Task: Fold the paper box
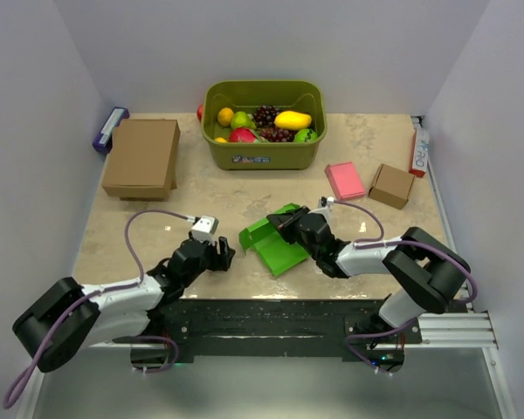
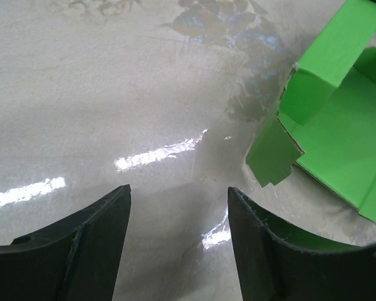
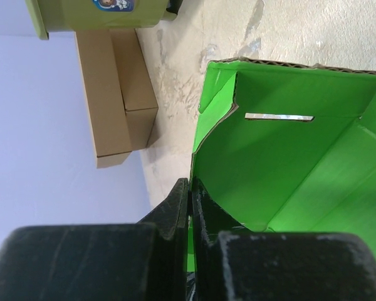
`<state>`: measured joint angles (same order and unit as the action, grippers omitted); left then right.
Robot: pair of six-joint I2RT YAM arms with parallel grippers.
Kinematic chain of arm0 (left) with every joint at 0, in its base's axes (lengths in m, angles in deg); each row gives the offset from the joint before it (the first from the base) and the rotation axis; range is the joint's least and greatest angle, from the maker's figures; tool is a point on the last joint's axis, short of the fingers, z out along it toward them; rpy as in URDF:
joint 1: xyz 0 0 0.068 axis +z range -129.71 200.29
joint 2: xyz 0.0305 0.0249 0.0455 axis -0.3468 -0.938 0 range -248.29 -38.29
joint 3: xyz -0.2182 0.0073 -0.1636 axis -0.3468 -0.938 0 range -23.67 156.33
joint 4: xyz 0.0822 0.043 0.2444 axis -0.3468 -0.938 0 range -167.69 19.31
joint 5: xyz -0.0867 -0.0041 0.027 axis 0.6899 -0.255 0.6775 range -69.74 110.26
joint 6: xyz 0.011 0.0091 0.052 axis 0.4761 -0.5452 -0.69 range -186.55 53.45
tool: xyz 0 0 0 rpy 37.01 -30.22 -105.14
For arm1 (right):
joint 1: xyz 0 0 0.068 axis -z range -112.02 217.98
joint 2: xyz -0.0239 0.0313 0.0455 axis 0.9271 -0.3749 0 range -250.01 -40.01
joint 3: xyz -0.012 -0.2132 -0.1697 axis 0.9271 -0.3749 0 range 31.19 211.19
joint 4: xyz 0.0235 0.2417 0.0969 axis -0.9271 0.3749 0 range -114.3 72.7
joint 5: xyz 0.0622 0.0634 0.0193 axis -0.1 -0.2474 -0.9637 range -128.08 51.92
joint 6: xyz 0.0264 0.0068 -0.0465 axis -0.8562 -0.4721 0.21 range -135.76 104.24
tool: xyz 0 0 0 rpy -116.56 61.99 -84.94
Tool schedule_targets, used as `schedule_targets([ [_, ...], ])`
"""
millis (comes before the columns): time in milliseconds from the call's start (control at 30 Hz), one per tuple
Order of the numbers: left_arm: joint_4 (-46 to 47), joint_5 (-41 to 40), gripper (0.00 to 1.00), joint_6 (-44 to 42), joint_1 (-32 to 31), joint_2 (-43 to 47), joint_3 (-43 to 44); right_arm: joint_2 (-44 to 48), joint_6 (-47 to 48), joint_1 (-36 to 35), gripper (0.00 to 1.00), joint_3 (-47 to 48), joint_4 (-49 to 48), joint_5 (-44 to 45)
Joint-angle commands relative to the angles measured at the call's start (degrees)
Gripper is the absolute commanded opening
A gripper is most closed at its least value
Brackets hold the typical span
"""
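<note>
Paper box [image 1: 278, 251] [image 2: 338, 138] [image 3: 288, 163] lies partly unfolded on the worktop [image 1: 210, 192], on the near side of the olive fruit bin [image 1: 262, 155], hollow side up. I read its long axis as slanting from the bin toward the arm bases, though I cannot be sure. Right hand [image 1: 290, 223] [image 3: 189, 188] is clenched on the edge of one green wall. Left hand [image 1: 220, 253] [image 2: 178, 191] is spread apart and grasps nothing, over bare worktop just left of the box's side flap and not touching it.

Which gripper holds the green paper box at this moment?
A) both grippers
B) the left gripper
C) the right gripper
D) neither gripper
C: the right gripper is pinched shut on a wall of the green paper box, while the left gripper stands open, apart from it.
</note>
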<state>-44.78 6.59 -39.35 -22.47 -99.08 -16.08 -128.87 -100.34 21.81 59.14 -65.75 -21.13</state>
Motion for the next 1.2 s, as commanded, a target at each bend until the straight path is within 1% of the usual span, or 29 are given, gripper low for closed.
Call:
schedule_targets([
  [0,12.4,5.0,0.66,-5.8,0.0,-3.4,2.0,1.1,1.6,-0.1,0.02,-0.4,-1.4,1.0],
  [67,16.2,7.2,0.65,-8.2,0.0,-5.6,2.2,1.2,2.0,-0.1,0.02,-0.3,-1.3,1.0],
  [167,20.3,10.2,0.59,-11.5,0.0,-9.1,3.2,1.3,2.3,-0.1,0.02,-0.1,-0.8,1.0],
  [300,22.6,13.3,0.53,-15.3,0.0,-14.5,5.6,1.3,2.6,-0.1,0.02,0.2,-0.6,0.7],
  [367,24.3,13.3,0.50,-15.9,0.0,-15.7,6.2,1.3,2.8,-0.1,0.02,0.3,-0.6,0.6],
  [433,25.4,15.6,0.47,-16.5,0.0,-16.8,6.6,1.4,2.9,-0.1,0.02,0.4,-0.5,0.5],
  [500,26.1,16.0,0.45,-16.7,0.0,-17.7,6.8,1.4,3.0,-0.1,0.02,0.3,-0.4,0.6],
  [533,26.5,16.5,0.41,-16.7,0.0,-17.9,6.9,1.3,3.0,-0.1,0.02,0.3,-0.4,0.6],
  [567,26.6,16.7,0.40,-16.8,0.0,-18.1,7.1,1.3,3.1,0.0,0.02,0.3,-0.4,0.5],
  [900,28.8,17.8,0.38,-15.3,-0.1,-19.1,7.4,1.4,3.3,-0.1,0.02,0.6,0.0,0.3],
  [1000,29.6,16.5,0.38,-14.0,-0.1,-18.0,6.6,1.8,3.5,-0.1,0.02,0.4,0.1,0.5],
  [1067,29.6,13.9,0.36,-12.8,-0.1,-17.4,5.9,2.1,3.5,0.0,0.02,0.2,0.3,0.6],
  [1100,29.8,12.3,0.37,-11.7,-0.1,-17.0,5.8,2.3,3.6,-0.1,0.02,0.2,0.4,0.7],
  [1167,30.9,13.0,0.42,-10.8,-0.1,-16.8,5.2,2.5,3.6,-0.1,0.02,0.3,0.6,0.6],
])
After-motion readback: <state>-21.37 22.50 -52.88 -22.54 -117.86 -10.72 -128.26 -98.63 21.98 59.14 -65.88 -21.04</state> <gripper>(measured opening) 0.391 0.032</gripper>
